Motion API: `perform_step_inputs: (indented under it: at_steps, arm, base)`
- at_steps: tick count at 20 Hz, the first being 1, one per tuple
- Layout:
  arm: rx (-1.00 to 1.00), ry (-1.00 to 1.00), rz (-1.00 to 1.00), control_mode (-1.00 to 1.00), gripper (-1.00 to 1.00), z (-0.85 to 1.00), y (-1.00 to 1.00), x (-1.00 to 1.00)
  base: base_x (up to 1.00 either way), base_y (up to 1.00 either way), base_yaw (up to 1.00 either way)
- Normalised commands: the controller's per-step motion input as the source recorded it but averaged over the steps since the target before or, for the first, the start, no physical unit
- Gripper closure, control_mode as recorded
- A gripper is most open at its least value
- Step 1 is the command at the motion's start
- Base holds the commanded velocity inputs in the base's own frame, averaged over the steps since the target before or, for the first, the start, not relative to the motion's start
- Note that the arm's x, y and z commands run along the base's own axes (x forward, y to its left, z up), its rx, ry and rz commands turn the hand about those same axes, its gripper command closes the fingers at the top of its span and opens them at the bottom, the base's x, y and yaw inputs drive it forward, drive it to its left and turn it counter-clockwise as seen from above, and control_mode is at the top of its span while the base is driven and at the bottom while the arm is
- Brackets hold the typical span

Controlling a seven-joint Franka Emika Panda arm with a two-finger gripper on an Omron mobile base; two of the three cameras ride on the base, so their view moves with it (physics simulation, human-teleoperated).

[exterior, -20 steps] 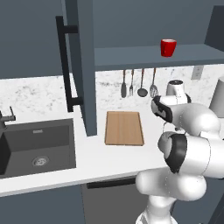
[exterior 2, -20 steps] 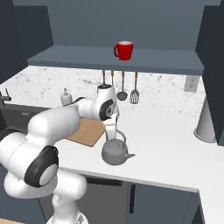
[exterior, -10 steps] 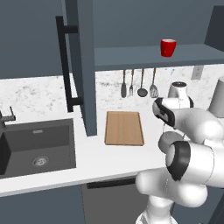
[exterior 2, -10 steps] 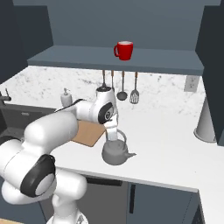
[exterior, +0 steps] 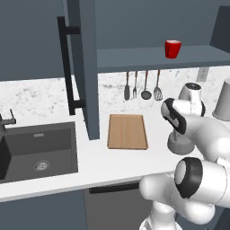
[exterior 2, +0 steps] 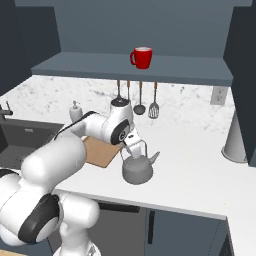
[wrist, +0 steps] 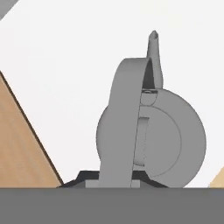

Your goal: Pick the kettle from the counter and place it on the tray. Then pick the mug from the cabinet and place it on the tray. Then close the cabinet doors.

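Note:
The grey kettle (exterior 2: 137, 170) hangs from my gripper just off the white counter (exterior 2: 200, 175), just right of the tray (exterior 2: 100, 152), with its spout pointing right. My gripper (exterior 2: 131, 148) is down at the top of its arched loop handle (wrist: 127, 118). The dark fingertips (wrist: 87, 177) rise on either side of the handle's band and are closed on it. My arm hides most of the kettle (exterior: 178, 144) in the left base view. The light-brown tray (exterior: 127, 131) is bare. The red mug (exterior: 172, 48) sits on the shelf of the open slate-blue cabinet (exterior: 148, 57). One cabinet door (exterior: 85, 67) with a black bar handle stands open.
A dark inset sink (exterior: 38, 150) lies left of the open door. Utensils (exterior: 144, 85) hang on the backsplash above the tray. A tall grey cylindrical container (exterior 2: 235, 137) stands at the right on the counter. A white soap dispenser (exterior 2: 75, 111) stands by the wall.
My arm has drawn back and turned, moving the kettle by its handle. The kettle has been lifted a little and turned.

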Motion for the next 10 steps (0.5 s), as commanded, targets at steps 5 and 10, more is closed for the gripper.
perform_step_inputs:
  at_steps: [5,10]
  arm:
    - [0.00,-0.32,0.24,-1.00,1.00,0.42,0.43,-0.14]
    - [0.03,-0.34,0.03,-1.00,1.00,0.19,0.56,-0.07]
  base:
    - [0.00,0.00,0.00]
    - [0.00,0.00,0.00]
